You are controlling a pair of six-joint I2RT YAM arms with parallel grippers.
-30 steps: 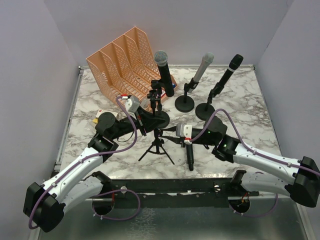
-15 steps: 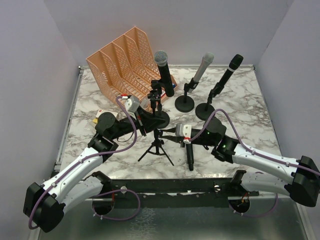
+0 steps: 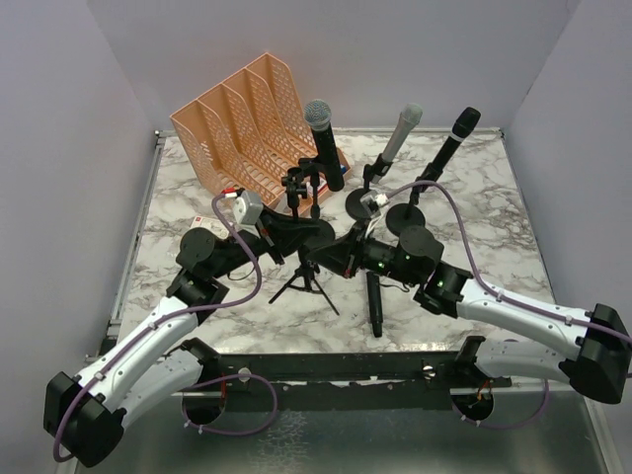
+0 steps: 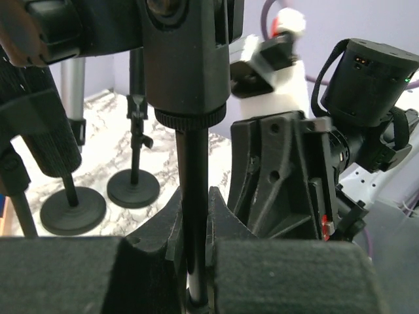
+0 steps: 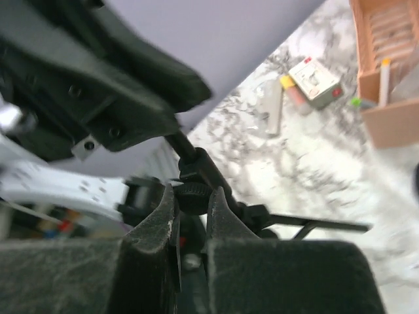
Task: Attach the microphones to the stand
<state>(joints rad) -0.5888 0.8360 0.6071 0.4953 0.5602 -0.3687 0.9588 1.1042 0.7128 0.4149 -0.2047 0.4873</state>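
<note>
A black tripod stand (image 3: 308, 280) is held in the air over the table's middle front. My left gripper (image 3: 287, 234) is shut on its thin upright pole (image 4: 194, 196), below the clip holder. My right gripper (image 3: 327, 259) is shut on the round knurled knob (image 5: 192, 197) at the stand's collar; it also shows in the left wrist view (image 4: 288, 176). One all-black microphone (image 3: 375, 306) lies on the table by the tripod. Three more sit in desk stands behind: black with silver grille (image 3: 322, 138), silver-grey (image 3: 399, 130) and all black (image 3: 453, 139).
An orange mesh file rack (image 3: 247, 118) stands at the back left. A small box and loose items (image 3: 201, 228) lie at the left, also in the right wrist view (image 5: 315, 80). Round stand bases (image 3: 363, 205) sit just behind the grippers.
My right wrist has rolled over and moved up slightly, closing on the tripod's knob. My left gripper has shifted slightly left with the pole, and the stand's top has leaned back.
</note>
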